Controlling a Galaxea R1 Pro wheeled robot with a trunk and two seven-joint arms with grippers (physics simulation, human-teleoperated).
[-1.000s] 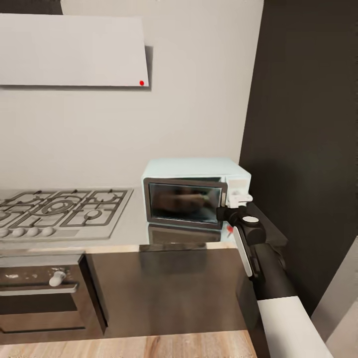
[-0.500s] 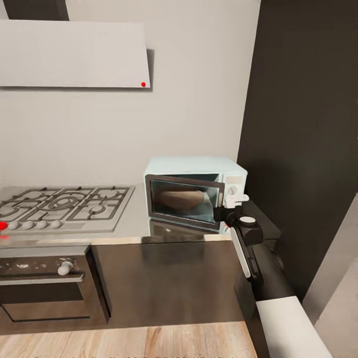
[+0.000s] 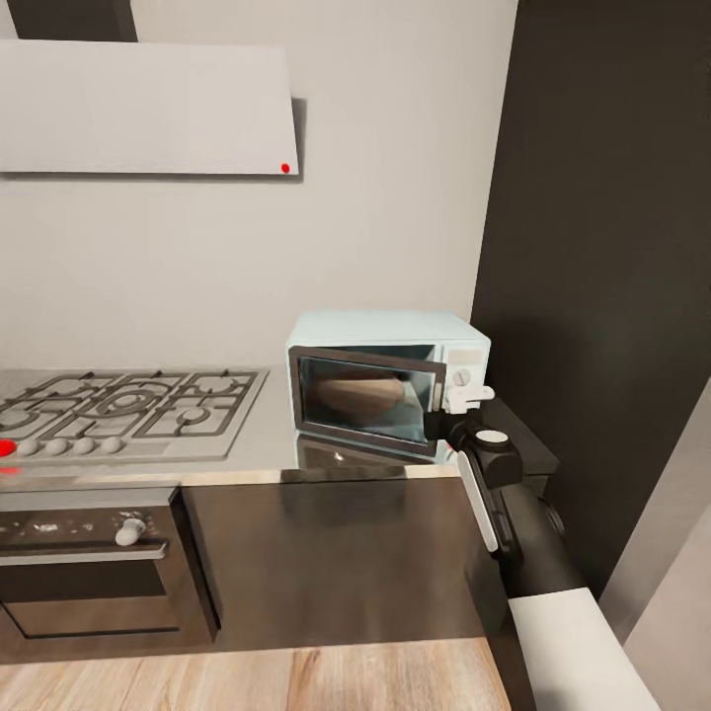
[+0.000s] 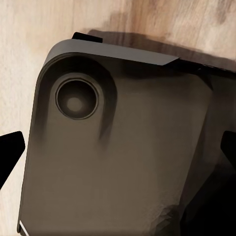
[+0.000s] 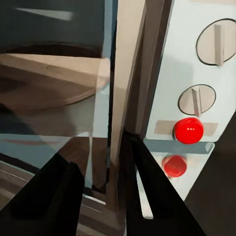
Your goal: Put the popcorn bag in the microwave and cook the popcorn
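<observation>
Wrist footage from the right arm carries detail the head camera lacks: the right claw (image 5: pixel 101 189) has its two dark fingers spread on either side of the free edge of the microwave's grey-framed door, not closed on it, and beside them the white panel shows two round knobs (image 5: pixel 196 100) above a glowing red button (image 5: pixel 189 130). Through the dark glass a round tan turntable plate (image 5: pixel 49 81) is visible; the popcorn bag cannot be made out in there.

From the head camera, the boxy pale-blue microwave (image 3: pixel 387 380) stands on the grey metallic surface (image 3: pixel 267 434) against the pale wall, its door swung slightly ajar, with the right claw (image 3: pixel 456 420) at the door's knob-side edge and the black-and-white arm running back toward the viewer. To its left lies a steel gas hob with dark grates (image 3: pixel 123 410), a dark built-in oven (image 3: pixel 94 573) below it and a white hood (image 3: pixel 148 109) above. A tall dark brown cabinet (image 3: pixel 602 276) rises close on the microwave's right.

The left wrist camera faces a dark grey rounded part of the robot's body (image 4: pixel 118 147) over light wood flooring (image 4: pixel 29 29); whether the left claw is open or closed I cannot tell.
</observation>
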